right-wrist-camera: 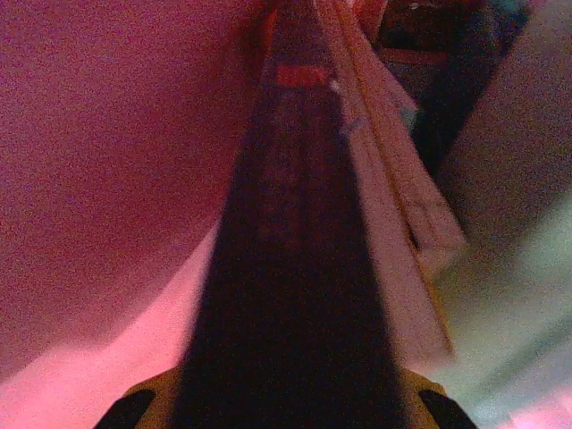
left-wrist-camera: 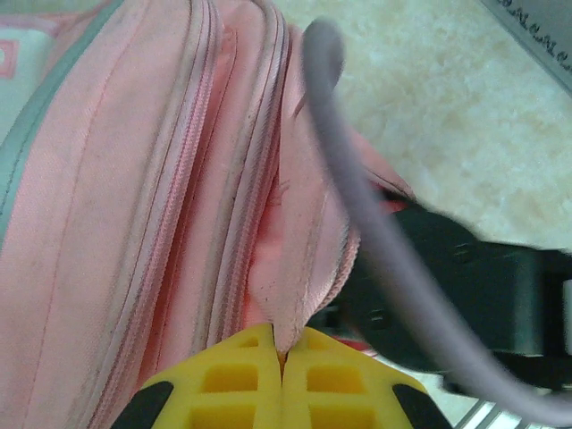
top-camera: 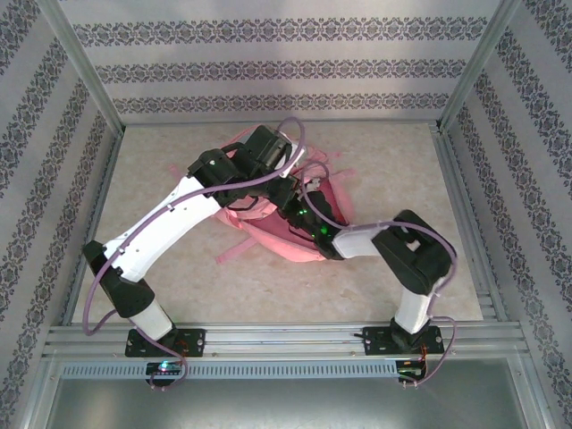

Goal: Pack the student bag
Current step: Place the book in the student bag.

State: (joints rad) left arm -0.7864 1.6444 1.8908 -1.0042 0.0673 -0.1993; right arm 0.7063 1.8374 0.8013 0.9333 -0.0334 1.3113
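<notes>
The student bag (top-camera: 288, 241), pink and soft, lies mid-table under both arms. My left gripper (left-wrist-camera: 282, 344) is shut on a fold of the bag's pink fabric beside a zip line (left-wrist-camera: 183, 179), its yellow fingertips (left-wrist-camera: 232, 380) pressed together on the cloth. The right arm (top-camera: 357, 241) reaches into the bag from the right. My right gripper (right-wrist-camera: 286, 398) is inside, with pink lining (right-wrist-camera: 107, 134) around it, and is shut on a dark flat thing (right-wrist-camera: 295, 268) that runs straight ahead. Pale flat edges (right-wrist-camera: 393, 223), like book pages, lie just right of it.
The right arm's black body (left-wrist-camera: 465, 295) and a purple cable (left-wrist-camera: 357, 188) sit close to my left gripper. Loose pink straps (top-camera: 234, 250) trail left of the bag on the beige table (top-camera: 384, 170). Metal rails (top-camera: 286, 338) line the near edge; patterned walls enclose the table.
</notes>
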